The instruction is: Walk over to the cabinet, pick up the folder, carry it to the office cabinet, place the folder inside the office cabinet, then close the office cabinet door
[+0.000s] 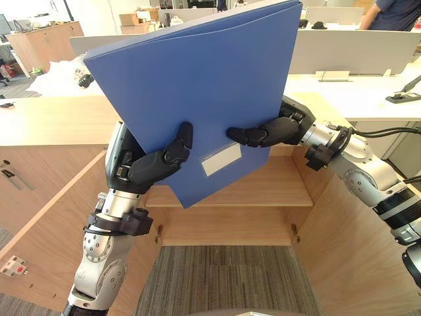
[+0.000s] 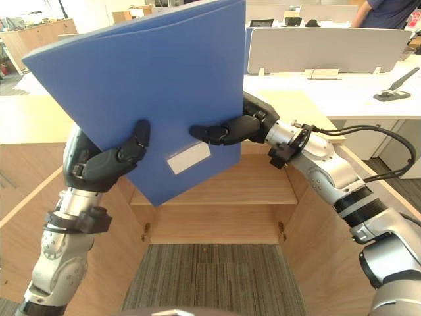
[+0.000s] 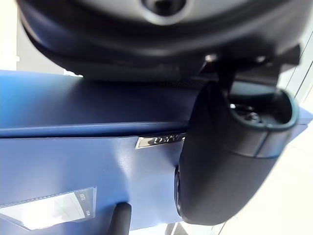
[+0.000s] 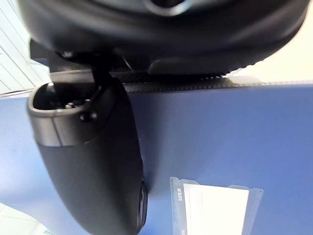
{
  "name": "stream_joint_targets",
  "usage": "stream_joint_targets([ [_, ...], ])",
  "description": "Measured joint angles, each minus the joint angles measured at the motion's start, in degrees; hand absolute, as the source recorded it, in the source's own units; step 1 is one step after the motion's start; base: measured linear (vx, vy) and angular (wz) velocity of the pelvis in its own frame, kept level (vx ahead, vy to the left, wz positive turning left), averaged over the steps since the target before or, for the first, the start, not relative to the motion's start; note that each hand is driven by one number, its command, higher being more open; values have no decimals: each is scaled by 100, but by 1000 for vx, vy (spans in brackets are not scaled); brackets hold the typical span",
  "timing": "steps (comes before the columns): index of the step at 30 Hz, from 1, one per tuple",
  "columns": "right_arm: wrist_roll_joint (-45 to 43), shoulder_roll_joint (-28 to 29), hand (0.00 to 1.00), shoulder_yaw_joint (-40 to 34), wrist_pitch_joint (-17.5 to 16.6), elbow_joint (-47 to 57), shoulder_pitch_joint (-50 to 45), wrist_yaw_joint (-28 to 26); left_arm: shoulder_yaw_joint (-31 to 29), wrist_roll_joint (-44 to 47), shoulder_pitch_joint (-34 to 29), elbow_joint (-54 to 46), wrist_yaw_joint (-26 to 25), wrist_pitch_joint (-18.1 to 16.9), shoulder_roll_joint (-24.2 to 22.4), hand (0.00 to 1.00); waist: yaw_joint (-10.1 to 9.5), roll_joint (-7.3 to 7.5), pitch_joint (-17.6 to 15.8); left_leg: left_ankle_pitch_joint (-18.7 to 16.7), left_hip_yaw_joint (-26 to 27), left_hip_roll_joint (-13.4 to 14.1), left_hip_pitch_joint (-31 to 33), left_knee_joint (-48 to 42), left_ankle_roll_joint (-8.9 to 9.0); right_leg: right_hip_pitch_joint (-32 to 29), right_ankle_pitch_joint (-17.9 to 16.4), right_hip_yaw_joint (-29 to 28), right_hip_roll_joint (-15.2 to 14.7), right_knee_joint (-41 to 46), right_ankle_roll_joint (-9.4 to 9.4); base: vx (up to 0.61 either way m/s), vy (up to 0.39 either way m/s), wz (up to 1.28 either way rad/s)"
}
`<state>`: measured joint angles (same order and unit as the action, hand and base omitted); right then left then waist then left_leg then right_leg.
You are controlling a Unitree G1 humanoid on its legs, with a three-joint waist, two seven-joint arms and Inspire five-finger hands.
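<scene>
One blue folder is hanging tilted in the air, with two hands sharing it. The left hand is pinching its left edge, thumb curled over the front; the right hand is clamping the right edge likewise. One clear label pocket is showing between them. Behind, one office cabinet is standing with its left door and right door swung open, one shelf inside.

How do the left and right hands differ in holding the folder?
The left hand grips the folder at its left edge, lower down, thumb angled upward; the right hand grips its right edge, higher, thumb lying sideways. Both pinch it with thumbs on the near face.
</scene>
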<state>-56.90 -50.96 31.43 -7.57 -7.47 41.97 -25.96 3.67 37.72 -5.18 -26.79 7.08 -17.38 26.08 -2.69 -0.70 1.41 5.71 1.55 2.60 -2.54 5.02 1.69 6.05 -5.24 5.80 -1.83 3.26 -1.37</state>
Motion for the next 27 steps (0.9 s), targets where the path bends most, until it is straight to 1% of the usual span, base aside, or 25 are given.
stream_joint_targets([
  [2,53,42,0,0,3,0,-3,5,0,0,15,5,63,-76,-1,100,3,3,6,5,1,0,0,4,1,-4,2,-2,0,2,2,0,0,0],
  [4,59,201,0,-72,1,2,-34,28,19,87,29,19,127,-130,-23,100,9,1,13,12,4,0,0,25,2,-9,3,-5,-1,6,4,0,0,0],
  [5,60,286,0,-122,0,8,-58,28,29,185,32,34,139,-138,-67,100,12,0,13,14,7,0,1,25,2,-11,3,-7,-2,6,4,0,0,0],
  [6,129,460,0,-291,-2,59,-186,46,44,366,62,165,260,-232,-215,100,11,7,21,18,9,1,1,26,3,-14,4,-10,-2,7,5,0,0,0],
  [7,200,562,0,-374,-5,64,-259,53,44,412,67,233,321,-260,-255,100,8,13,26,19,9,1,1,26,2,-15,4,-10,-2,7,5,0,0,0],
  [9,489,831,0,-593,-3,88,-519,122,53,621,72,636,589,-280,-380,100,-3,19,42,23,7,-2,5,27,1,-18,6,-9,-6,7,2,0,0,0],
  [11,794,956,0,-666,32,90,-728,217,101,783,73,1182,841,-231,-407,100,-8,30,57,27,2,6,35,27,-1,-39,8,-6,-3,1,-2,0,0,0],
  [12,1017,1052,0,-731,78,92,-890,289,194,866,72,1641,1046,-140,-394,100,-7,48,77,38,1,11,88,28,-11,-98,10,-6,1,2,0,0,0,0],
  [13,1240,1120,0,-769,182,91,-1016,383,322,1004,66,2110,1251,77,-405,100,-3,55,74,52,0,19,136,27,-14,-128,41,-6,9,-26,-1,0,0,0],
  [14,1331,1133,0,-770,245,89,-1073,423,409,1054,56,2372,1342,183,-407,100,-2,56,72,56,4,20,151,27,-17,-134,56,-11,14,-44,-1,0,0,0],
  [16,1739,1192,0,-795,398,88,-1341,556,627,1181,-144,3421,1636,665,-574,100,27,75,60,60,23,22,159,23,-22,-145,65,-28,16,-56,-5,12,-1,-4],
  [17,1832,1220,0,-825,435,88,-1406,595,651,1177,-209,3668,1668,770,-652,100,36,84,53,60,37,27,160,18,-22,-153,66,-43,19,-57,-4,17,-4,-10],
  [19,1939,1457,0,-1151,490,35,-1592,701,699,1120,-521,4626,1739,1107,-893,100,76,112,13,59,84,59,175,5,-22,-187,77,-108,36,-56,11,15,-13,-14],
  [20,1999,1515,0,-1246,489,35,-1608,717,710,1112,-592,4838,1762,1169,-935,100,95,112,4,59,87,68,175,5,-21,-189,79,-114,36,-56,14,0,-16,-7],
  [22,2101,1807,0,-1734,484,94,-1652,744,707,664,-710,5842,1654,1358,-1083,100,137,106,-3,44,91,112,166,10,0,-195,80,-122,71,-59,18,0,0,0],
  [23,2103,1888,0,-1838,481,157,-1659,766,706,552,-721,6090,1616,1413,-1090,100,145,103,-4,40,93,125,165,16,6,-196,81,-127,83,-63,26,-32,-37,-5],
  [24,2270,2041,0,-2054,433,341,-1712,814,699,289,-762,6515,1563,1467,-1104,100,150,101,-7,30,101,150,164,26,22,-196,83,-138,108,-78,46,-25,-33,-4],
  [25,2403,2115,0,-2169,397,469,-1760,843,663,160,-788,6711,1544,1488,-1127,100,150,100,-8,29,101,159,164,27,25,-193,83,-138,116,-86,53,-26,-40,-3],
  [27,2946,2330,0,-2363,171,874,-2004,918,420,-416,-857,7301,1442,1496,-1269,100,150,90,-13,28,100,189,162,28,37,-183,86,-138,145,-109,76,-18,-41,-1],
])
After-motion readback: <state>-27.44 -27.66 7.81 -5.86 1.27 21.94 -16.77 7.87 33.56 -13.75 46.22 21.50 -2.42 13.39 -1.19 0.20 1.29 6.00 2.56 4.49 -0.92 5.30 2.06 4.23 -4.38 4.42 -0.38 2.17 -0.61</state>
